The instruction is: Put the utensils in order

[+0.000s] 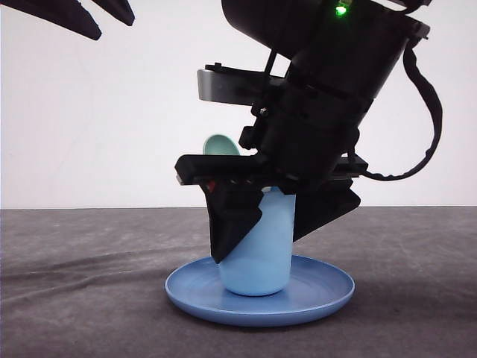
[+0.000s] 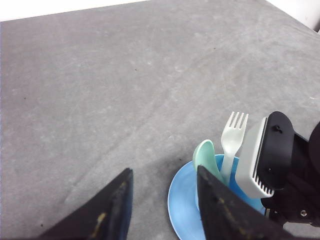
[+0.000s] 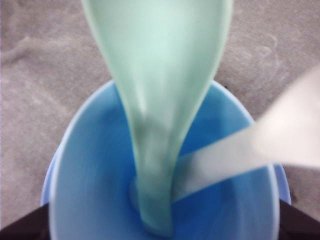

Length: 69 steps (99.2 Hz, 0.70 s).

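The light, stiff, slippery fork (image 2: 233, 137) and spoon (image 2: 206, 158) are best taken by their upright heads; the right gripper (image 1: 279, 220) is spread wide around the cup (image 1: 261, 250), and the left gripper (image 2: 162, 207) is spread with nothing in it.

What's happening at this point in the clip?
The mint-green spoon and the white fork both stand handle-down in the light blue cup, which sits on the round blue plate on the grey table. The right gripper is open, its fingers straddling the cup's upper part without gripping either utensil. The left gripper is raised off to the side, open and empty.
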Motion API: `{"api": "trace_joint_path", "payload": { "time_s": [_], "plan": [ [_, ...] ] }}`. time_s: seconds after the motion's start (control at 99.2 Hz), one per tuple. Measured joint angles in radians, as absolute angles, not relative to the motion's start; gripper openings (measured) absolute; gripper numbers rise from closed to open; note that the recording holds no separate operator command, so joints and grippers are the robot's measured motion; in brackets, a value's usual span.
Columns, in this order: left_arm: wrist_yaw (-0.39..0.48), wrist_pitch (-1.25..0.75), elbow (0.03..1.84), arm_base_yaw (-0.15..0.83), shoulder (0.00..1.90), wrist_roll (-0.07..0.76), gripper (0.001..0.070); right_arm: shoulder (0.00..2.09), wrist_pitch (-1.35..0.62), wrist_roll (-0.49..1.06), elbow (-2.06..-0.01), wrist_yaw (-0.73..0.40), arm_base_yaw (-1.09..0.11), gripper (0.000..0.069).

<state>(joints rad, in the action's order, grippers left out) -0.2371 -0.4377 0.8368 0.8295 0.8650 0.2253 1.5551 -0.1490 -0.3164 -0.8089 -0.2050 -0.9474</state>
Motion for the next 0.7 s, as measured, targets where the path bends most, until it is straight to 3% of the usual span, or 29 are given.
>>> {"api": "trace_joint_path", "payload": {
  "time_s": [0.111,0.232,0.303,0.696],
  "plan": [
    [-0.237,-0.438,0.837,0.83,0.865,0.225,0.0233,1.555,-0.149,-0.316,-0.809,-0.206,-0.948,0.043],
    [-0.237,-0.438,0.837,0.83,0.865,0.225,0.0233,1.555,-0.155,-0.319,-0.809,-0.206,-0.948,0.0562],
    [-0.237,-0.438,0.837,0.83,0.865,0.225,0.0233,1.548,-0.18,-0.319,-0.809,-0.205,-0.948,0.0601],
    [-0.237,-0.439,0.837,0.83,0.865,0.225,0.0233,1.309,-0.459,-0.331,-0.842,-0.183,-0.971,0.0622]
  ]
}}
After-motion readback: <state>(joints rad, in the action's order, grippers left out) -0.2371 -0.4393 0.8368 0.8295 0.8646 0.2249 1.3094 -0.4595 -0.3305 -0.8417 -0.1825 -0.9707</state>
